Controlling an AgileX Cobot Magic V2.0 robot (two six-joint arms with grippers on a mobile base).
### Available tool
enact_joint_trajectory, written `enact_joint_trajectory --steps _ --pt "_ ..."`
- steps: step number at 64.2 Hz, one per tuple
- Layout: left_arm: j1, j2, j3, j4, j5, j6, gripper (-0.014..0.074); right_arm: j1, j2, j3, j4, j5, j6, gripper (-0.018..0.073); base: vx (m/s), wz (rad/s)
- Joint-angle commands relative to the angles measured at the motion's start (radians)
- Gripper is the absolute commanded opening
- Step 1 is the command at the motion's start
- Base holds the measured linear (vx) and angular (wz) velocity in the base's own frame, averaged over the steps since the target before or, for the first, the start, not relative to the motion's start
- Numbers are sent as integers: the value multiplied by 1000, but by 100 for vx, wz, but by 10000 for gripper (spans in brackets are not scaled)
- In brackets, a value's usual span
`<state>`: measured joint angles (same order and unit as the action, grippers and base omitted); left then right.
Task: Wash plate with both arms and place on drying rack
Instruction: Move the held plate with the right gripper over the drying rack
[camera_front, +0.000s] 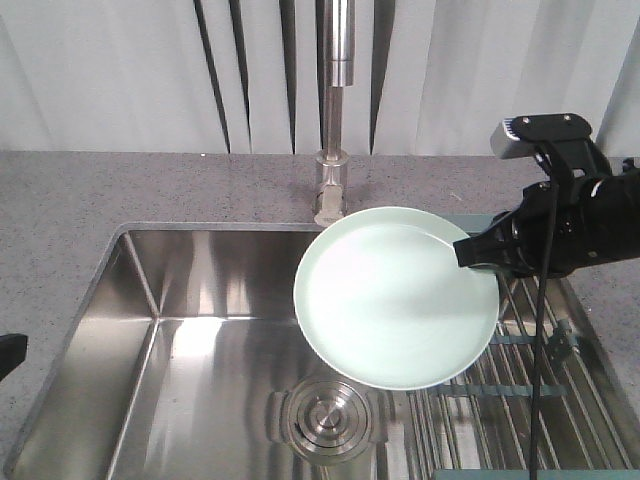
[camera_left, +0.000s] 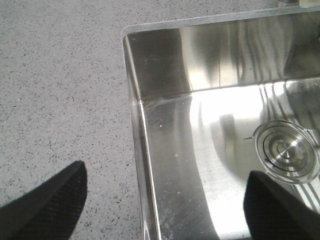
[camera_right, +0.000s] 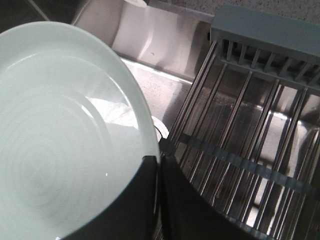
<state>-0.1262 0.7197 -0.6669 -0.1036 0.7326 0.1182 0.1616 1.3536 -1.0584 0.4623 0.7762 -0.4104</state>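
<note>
Centrally, the plate (camera_front: 395, 298) is held over the sink (camera_front: 180, 290) beside the drying rack (camera_front: 565, 400), its rim pinched by the right gripper (camera_right: 159, 190) (a sound hold: stiff, breakable, probably slippery); the left gripper (camera_left: 165, 175) is spread, empty.

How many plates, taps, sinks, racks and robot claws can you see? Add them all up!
Plate: 1
Tap: 1
Sink: 1
Drying rack: 1
Claws: 2, the left claw and the right claw
Total: 6
</note>
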Motion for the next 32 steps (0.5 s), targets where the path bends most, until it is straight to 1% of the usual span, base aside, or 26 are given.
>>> enact_joint_trajectory --steps 1,5,13,20,32 --pt "1 0 -28 -9 -66 -7 593 -3 -70 16 33 -45 7 -1 0 0" --pt "1 0 -28 -9 -66 -7 593 3 -95 42 33 -45 18 -1 0 0" --pt "1 0 -28 -9 -66 -7 593 42 -119 73 12 -48 46 -1 0 0" --pt "1 0 -28 -9 -66 -7 593 91 -118 77 6 -54 71 -1 0 0" --pt "1 0 -28 -9 -66 -7 593 203 -117 77 -16 -104 124 -1 0 0"
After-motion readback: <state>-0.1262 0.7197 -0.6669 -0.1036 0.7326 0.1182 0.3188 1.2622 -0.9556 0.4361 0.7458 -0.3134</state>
